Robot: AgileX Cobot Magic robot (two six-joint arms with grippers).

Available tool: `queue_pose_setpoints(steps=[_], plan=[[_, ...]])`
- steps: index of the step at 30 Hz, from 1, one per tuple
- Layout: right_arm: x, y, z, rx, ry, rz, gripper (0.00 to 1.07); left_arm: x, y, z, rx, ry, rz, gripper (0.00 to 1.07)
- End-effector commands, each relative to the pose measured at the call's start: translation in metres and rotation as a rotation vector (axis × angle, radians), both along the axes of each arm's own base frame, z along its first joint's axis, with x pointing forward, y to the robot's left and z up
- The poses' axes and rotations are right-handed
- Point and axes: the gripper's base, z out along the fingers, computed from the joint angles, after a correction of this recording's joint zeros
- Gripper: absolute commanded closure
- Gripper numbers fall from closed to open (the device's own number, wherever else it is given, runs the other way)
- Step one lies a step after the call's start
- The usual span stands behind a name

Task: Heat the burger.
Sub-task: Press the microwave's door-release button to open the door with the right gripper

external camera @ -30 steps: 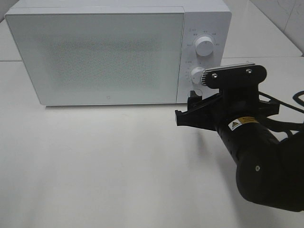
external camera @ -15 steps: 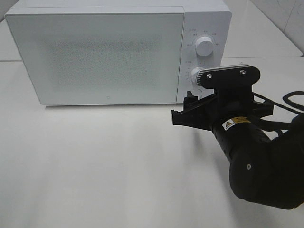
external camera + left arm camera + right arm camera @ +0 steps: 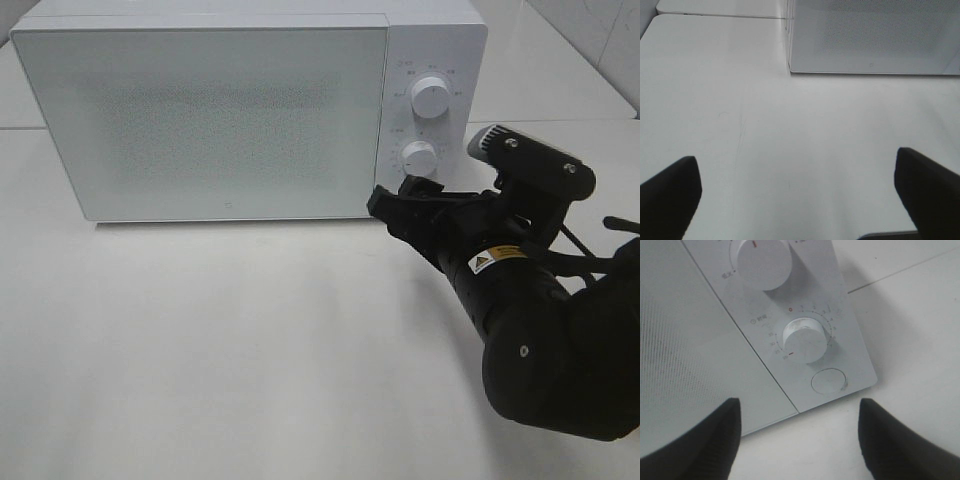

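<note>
On the white table, at the back, stands a white microwave. Its frosted door is shut flush. The control panel is on the side of the right arm.

- Burger: it shows in no view. The door glass is too clouded to see through, so I cannot tell where it is.
- Right gripper: it is up close to the low front corner of the control panel, with the black arm reaching in from the near right. In the wrist view its two dark fingers stand apart with nothing between them. Only the panel and a strip of table show in the gap.
- Whether a fingertip touches the microwave's face is hard to judge from the high camera. It looks just short of it.
- Panel, right wrist view: the upper knob has a red tick near its rim. The lower knob has its red dash turned away from the red zero, toward the higher figures on the dial. A round button sits below the lower knob at the panel's bottom corner, ahead of the gap between the fingers.
- Left gripper: it is seen in its own wrist view only. Its fingers are spread wide and hold nothing. It hangs over bare table, well back from the microwave's front corner on the door side.
</note>
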Motion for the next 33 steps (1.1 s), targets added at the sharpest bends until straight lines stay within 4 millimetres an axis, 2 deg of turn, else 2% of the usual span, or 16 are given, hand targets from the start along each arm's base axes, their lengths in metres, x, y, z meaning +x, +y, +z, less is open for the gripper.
queue_pose_setpoints(steps=[1, 2, 4, 5, 7, 8, 9, 11, 12, 13, 15, 16, 17, 19, 25, 33], plan=[[0.001, 0.002, 0.001, 0.157, -0.004, -0.04, 0.47, -0.001, 0.0, 0.001, -0.005, -0.025, -0.002, 0.08], [0.001, 0.002, 0.001, 0.264, 0.004, -0.069, 0.52, -0.001, 0.0, 0.001, -0.005, -0.025, -0.002, 0.08], [0.001, 0.002, 0.0, 0.323, 0.008, -0.085, 0.56, -0.001, 0.0, 0.001, -0.005, -0.025, -0.002, 0.08], [0.0, 0.002, 0.0, 0.434, 0.019, -0.116, 0.62, -0.001, 0.0, 0.001, -0.005, -0.025, -0.002, 0.08], [0.0, 0.003, -0.001, 0.485, 0.025, -0.13, 0.65, -0.001, 0.0, 0.001, -0.005, -0.025, -0.002, 0.08], [0.0, 0.003, -0.001, 0.565, 0.03, -0.153, 0.73, -0.001, 0.0, 0.001, -0.005, -0.025, -0.002, 0.08], [0.0, 0.003, -0.001, 0.565, 0.03, -0.153, 0.73, -0.001, 0.0, 0.001, -0.005, -0.025, -0.002, 0.08], [0.0, 0.003, -0.001, 0.675, 0.033, -0.185, 0.83, -0.001, 0.0, 0.001, -0.005, -0.025, -0.002, 0.08], [0.0, 0.003, -0.001, 0.675, 0.033, -0.185, 0.83, -0.001, 0.0, 0.001, -0.005, -0.025, -0.002, 0.08], [0.0, 0.003, -0.001, 0.749, 0.038, -0.207, 0.88, -0.001, 0.0, 0.001, -0.005, -0.025, -0.002, 0.08], [0.0, 0.003, -0.001, 0.781, 0.04, -0.217, 0.91, -0.001, 0.0, 0.001, -0.005, -0.025, -0.002, 0.08], [0.0, 0.003, -0.002, 0.828, 0.055, -0.232, 0.97, -0.001, 0.0, 0.001, -0.005, -0.025, -0.002, 0.08], [0.0, 0.003, -0.002, 0.828, 0.055, -0.232, 0.97, -0.001, 0.0, 0.001, -0.005, -0.025, -0.002, 0.08], [-0.002, 0.005, -0.007, 0.875, 0.112, -0.256, 1.07, -0.001, 0.0, 0.001, -0.005, -0.025, -0.002, 0.08], [-0.003, 0.006, -0.01, 0.901, 0.151, -0.271, 1.07, -0.001, 0.0, 0.001, -0.005, -0.025, -0.002, 0.08], [0.006, -0.005, -0.013, 0.894, 0.176, -0.304, 1.07, -0.001, 0.0, 0.001, -0.005, -0.025, -0.002, 0.08]])
